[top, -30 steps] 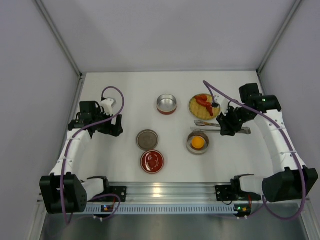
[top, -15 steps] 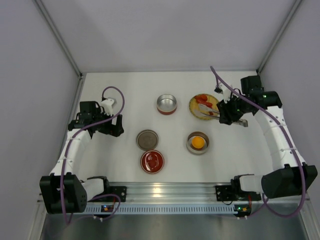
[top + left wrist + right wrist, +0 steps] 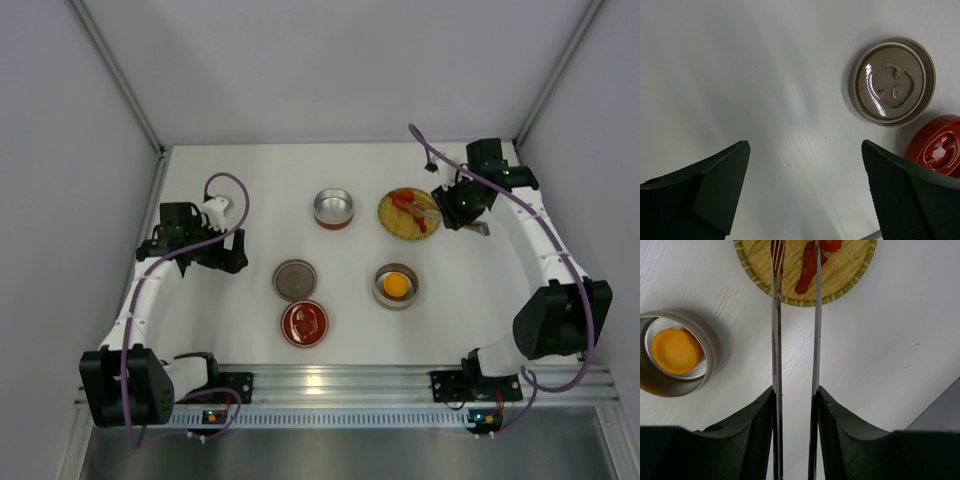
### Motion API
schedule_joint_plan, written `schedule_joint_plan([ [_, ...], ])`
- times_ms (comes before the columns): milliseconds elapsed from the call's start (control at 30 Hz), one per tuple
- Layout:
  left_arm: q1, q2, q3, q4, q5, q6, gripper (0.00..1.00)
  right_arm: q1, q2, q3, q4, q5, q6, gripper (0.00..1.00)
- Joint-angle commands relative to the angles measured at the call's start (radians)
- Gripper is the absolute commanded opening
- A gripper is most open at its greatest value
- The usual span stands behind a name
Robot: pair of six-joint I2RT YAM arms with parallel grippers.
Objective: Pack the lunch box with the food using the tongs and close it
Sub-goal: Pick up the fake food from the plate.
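- Nearest your arm bases, the red lid [image 3: 304,323] lies flat on the white table [image 3: 240,190], with its inner side up.
- Just beyond it and touching its edge, you have the grey-brown lid [image 3: 294,279], also flat.
- To the right of those lids, well apart from them, a metal bowl [image 3: 381,290] holds the round orange-yellow piece [image 3: 397,286].
- Your left gripper [image 3: 802,165] hovers over bare table left of the two lids. Its fingers [image 3: 715,180] are spread wide and nothing is between them.
- Farther back on the right, your right gripper [image 3: 795,395] is clenched on the tongs [image 3: 776,340], its two pads pressing the slim arms from both sides with a narrow gap left between them.
- The tongs reach forward from that grip, and their tips are over the woven plate [image 3: 790,299].
- On the plate you have the red pieces [image 3: 807,267]. One long piece lies in the gap between the two tong arms, with the right arm along its edge. You cannot tell whether the tips touch it or the plate.
- At about the same depth, left of the plate and apart from it, the second metal bowl [image 3: 333,208] stands upright with nothing in it.
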Motion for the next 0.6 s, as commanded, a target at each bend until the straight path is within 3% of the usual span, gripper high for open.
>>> schedule_joint_plan([
  [0,-0.003,0.012,-0.007,0.016,0.029,0.017,0.98,0.02,0.035,0.064,0.101,0.048,-0.027,0.36],
  [567,-0.002,0.047,-0.021,0.046,0.012,0.016,0.98,0.02,0.202,0.109,0.118,0.035,-0.095,0.4],
])
